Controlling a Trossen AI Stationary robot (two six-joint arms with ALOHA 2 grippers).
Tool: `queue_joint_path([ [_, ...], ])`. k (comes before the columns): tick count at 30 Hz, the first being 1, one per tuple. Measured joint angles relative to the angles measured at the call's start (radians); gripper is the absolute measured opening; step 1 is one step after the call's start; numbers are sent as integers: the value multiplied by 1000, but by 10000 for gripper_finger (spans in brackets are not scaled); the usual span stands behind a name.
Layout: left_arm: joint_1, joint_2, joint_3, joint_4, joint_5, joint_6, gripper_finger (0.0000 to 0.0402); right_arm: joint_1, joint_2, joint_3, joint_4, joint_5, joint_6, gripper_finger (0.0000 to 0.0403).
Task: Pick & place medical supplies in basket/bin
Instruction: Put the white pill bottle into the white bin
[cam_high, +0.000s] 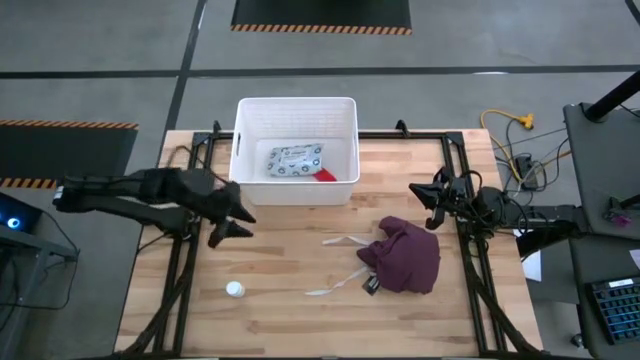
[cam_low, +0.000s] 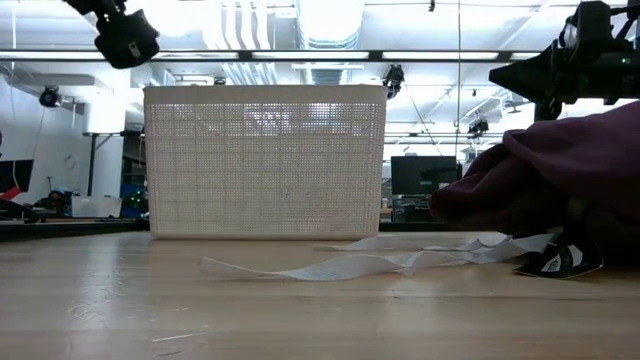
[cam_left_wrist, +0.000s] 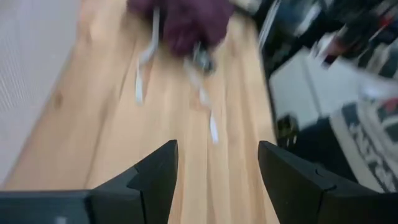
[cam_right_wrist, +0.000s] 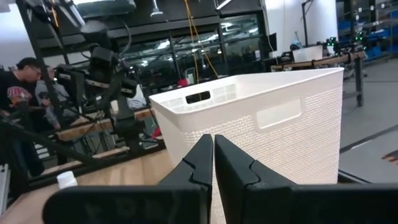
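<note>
The white ribbed tub (cam_high: 297, 110) stands at the table's far edge, its wall filling part of the low view (cam_low: 265, 160). Inside it lie the grey-green dotted packet (cam_high: 294, 160) and the red roll (cam_high: 324, 175). A short white cylinder (cam_high: 234, 290) stands on the wood near the near-left part of the table and also shows in the right wrist view (cam_right_wrist: 65, 180). My left gripper (cam_high: 233, 228) hovers open and empty just near-left of the tub (cam_left_wrist: 217, 162). My right gripper (cam_high: 418, 195) waits shut and empty, right of the tub (cam_right_wrist: 213, 155).
A dark purple cloth bundle (cam_high: 405, 255) lies on the right half of the table, with white straps (cam_high: 340, 240) trailing left from it across the wood (cam_low: 350, 262). Bare wood lies between the cylinder and the tub. A person (cam_right_wrist: 18, 81) stands beyond the table.
</note>
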Motion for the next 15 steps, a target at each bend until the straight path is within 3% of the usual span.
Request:
queue_joint_path([
  [10,-147,349,360,-482,-8,33,205,0,0,0,0,-1,-88,9],
  [15,-299,487,466,-550,-149,64,205,0,0,0,0,-1,-96,9],
])
